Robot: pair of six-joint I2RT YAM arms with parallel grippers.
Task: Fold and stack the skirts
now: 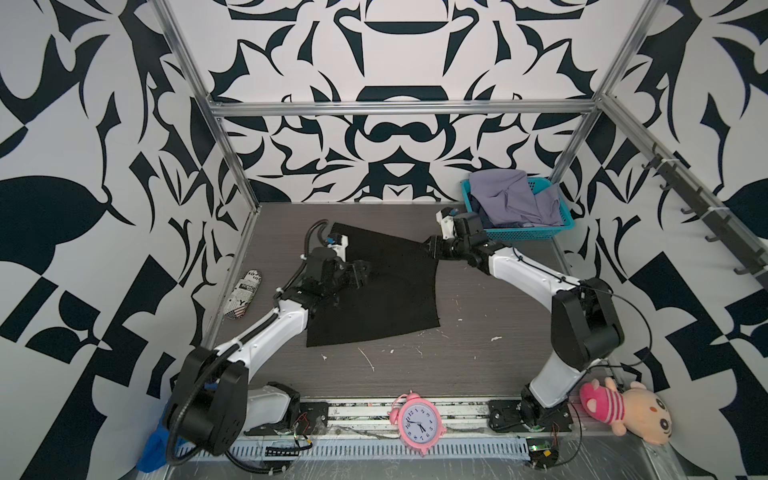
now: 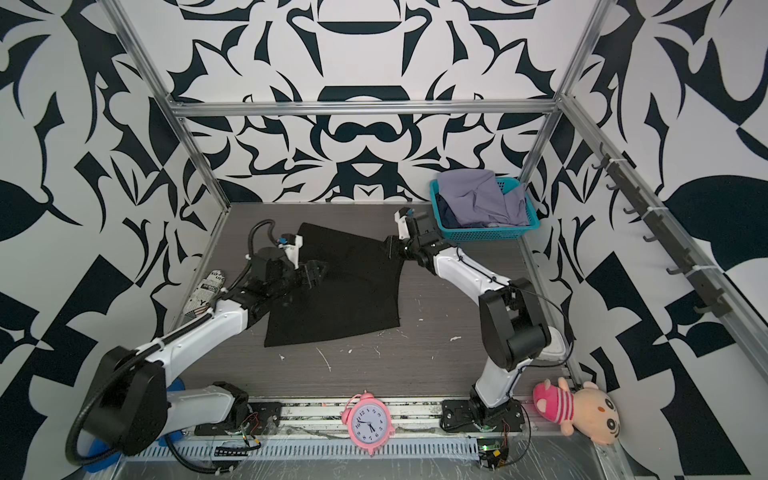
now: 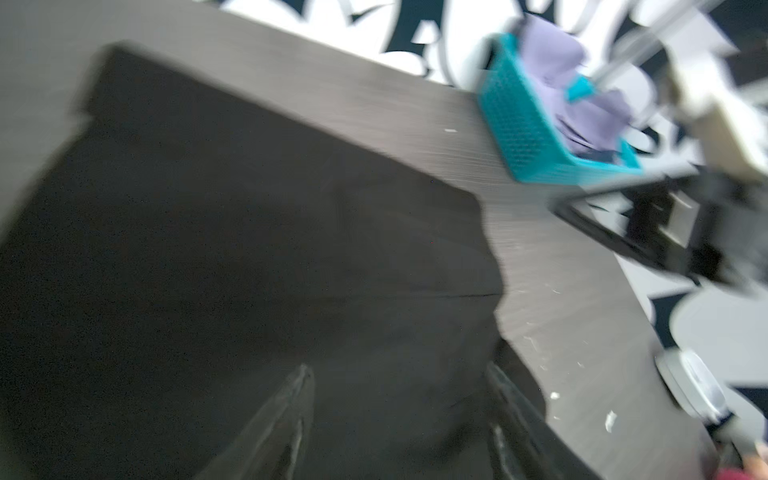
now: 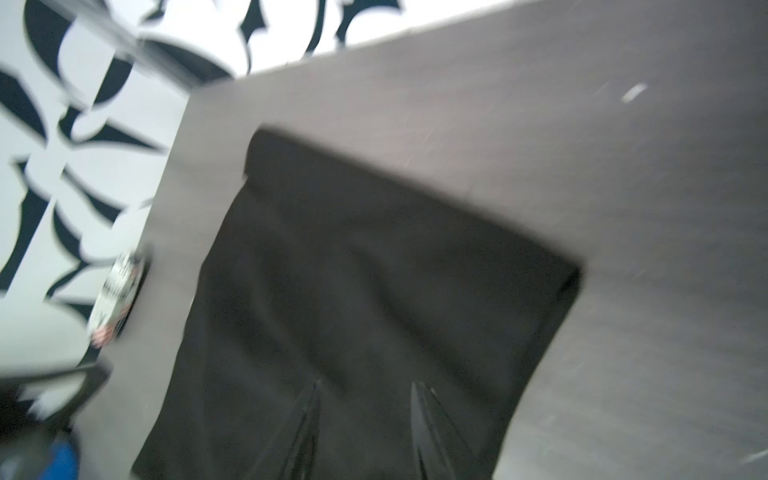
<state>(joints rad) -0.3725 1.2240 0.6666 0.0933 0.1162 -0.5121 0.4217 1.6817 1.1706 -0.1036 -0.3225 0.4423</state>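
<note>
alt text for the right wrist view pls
Black skirt lies spread on the grey table, the right gripper above it with fingers apart. A printed item sits at the table's edge; the picture is motion-blurred.

Enclosure: back wall [image 1: 399, 62] and both side walls carry a bold black-on-white abstract print. An aluminium frame [image 1: 399, 109] runs a crossbar along the back wall, with uprights at the rear corners. The desk [image 1: 478, 316] is dark grey woodgrain, flecked with small white scraps (mostly toward the front). A dark hook rail [image 1: 690, 187] slants along the right side wall. Lighting is even and diffuse.
</note>
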